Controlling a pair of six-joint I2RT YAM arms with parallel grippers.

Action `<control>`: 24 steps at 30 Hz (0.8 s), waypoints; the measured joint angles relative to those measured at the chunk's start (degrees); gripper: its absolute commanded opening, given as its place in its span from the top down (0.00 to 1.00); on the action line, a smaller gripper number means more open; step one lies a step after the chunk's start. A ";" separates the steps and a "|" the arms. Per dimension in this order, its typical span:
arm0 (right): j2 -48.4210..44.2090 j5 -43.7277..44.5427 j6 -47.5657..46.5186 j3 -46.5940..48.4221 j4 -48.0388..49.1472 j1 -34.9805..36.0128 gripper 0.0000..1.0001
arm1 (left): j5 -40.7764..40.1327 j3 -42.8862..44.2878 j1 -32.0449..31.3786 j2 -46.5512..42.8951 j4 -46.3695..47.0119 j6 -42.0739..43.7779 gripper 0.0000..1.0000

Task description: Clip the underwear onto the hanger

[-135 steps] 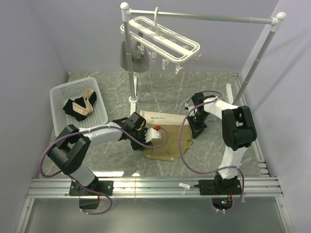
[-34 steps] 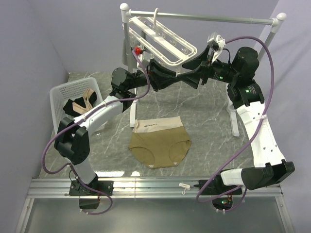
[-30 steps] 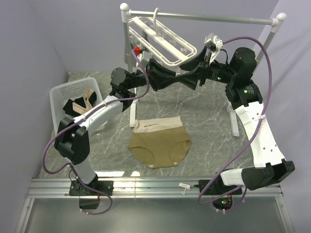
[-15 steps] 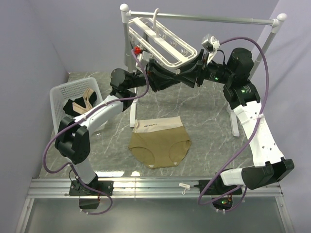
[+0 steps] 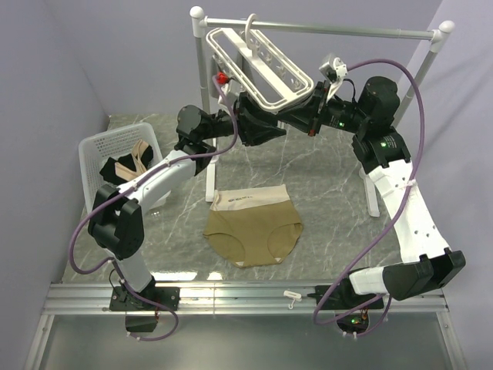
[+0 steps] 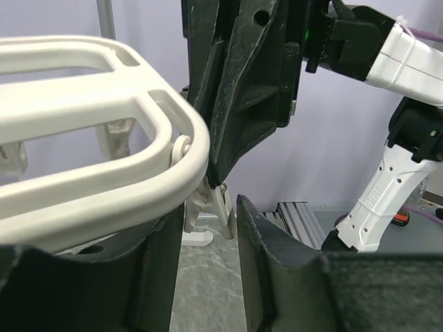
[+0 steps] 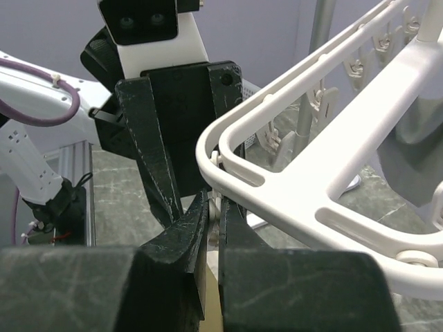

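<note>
The tan underwear (image 5: 253, 227) lies flat on the table, held by neither gripper. The white hanger (image 5: 260, 65) hangs tilted from the rail by its hook. Both grippers meet under its near corner. My right gripper (image 5: 291, 117) is shut on a small white clip (image 7: 217, 207) dangling from the hanger frame (image 7: 325, 166). My left gripper (image 5: 271, 131) faces it, open, with the same clip (image 6: 216, 202) between its fingertips (image 6: 208, 207) and the frame corner (image 6: 138, 166) just above its left finger. The right gripper also shows in its wrist view (image 7: 213, 200).
The silver rail stand (image 5: 323, 29) spans the back, with its left pole (image 5: 206, 116) close behind my left arm. A white basket (image 5: 94, 146) at the left holds black and beige cloth pieces (image 5: 127, 168). A grey garment (image 7: 415, 152) hangs beyond the hanger.
Both grippers have left the underwear on the table and risen to the hanger. Over the last second the right gripper stayed almost in place at the frame's near corner and the hanger tilted more steeply.
</note>
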 measured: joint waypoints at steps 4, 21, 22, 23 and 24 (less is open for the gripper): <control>-0.02 0.39 0.83 -0.76 1.14 0.00 1.00 | -0.15 0.00 -0.04 0.00 -2.75 1.14 0.51; -0.28 3.96 1.92 -2.16 2.67 0.37 1.00 | -14.38 -25.59 4.42 -30.32 -36.46 21.86 0.25; -0.33 4.11 1.99 -2.32 2.80 0.37 1.00 | -16.09 -27.43 4.44 -32.89 -39.87 22.97 0.24; -0.35 4.28 2.01 -2.47 2.86 0.39 1.00 | -18.12 -29.07 4.42 -35.06 -43.06 23.28 0.21; -0.37 4.48 2.03 -2.60 2.86 0.39 1.00 | -20.52 -30.86 4.37 -37.00 -46.03 23.21 0.18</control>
